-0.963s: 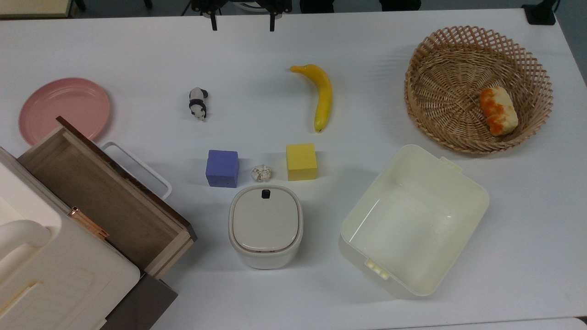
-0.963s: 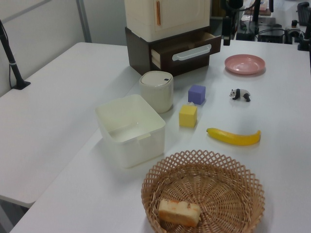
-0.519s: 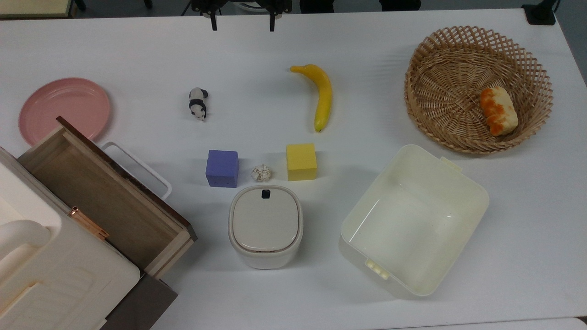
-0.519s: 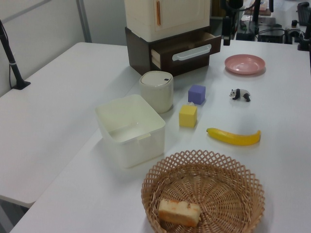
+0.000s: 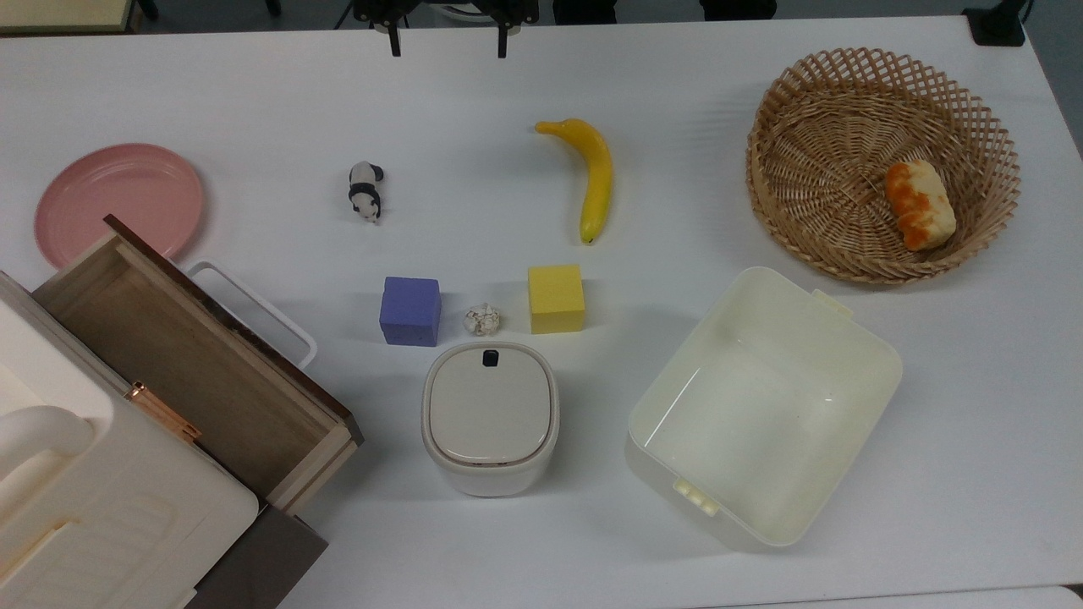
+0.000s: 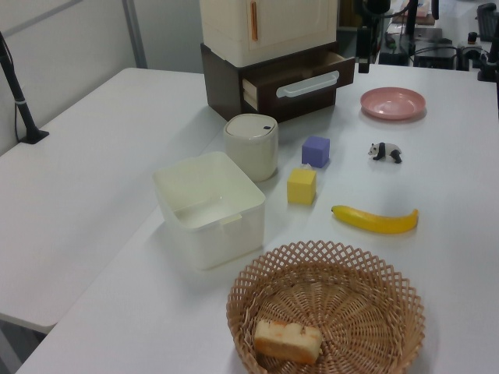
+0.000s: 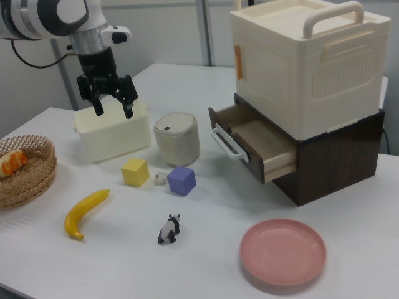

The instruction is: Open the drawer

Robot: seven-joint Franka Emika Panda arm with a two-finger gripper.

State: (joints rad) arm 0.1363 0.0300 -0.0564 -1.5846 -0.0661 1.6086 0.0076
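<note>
Nothing has moved since the earlier frames. From the top view, the drawer (image 5: 195,364) stands pulled well out of its cabinet at the bench's (image 5: 474,101) lower left corner, its wooden inside bare, so the opening looks done. From the left view, its white loop handle (image 6: 309,84) faces the pink plate (image 6: 393,102). From the right view, the hand (image 7: 112,104) hangs open above the bench, well apart from the drawer, gripping nothing. No readable writing or brand shows.

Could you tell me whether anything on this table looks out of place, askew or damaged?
Nothing looks damaged or spilled. The brown wooden drawer with a white loop handle stands pulled out, and a small crumpled white ball lies between the purple cube and yellow cube.
</note>
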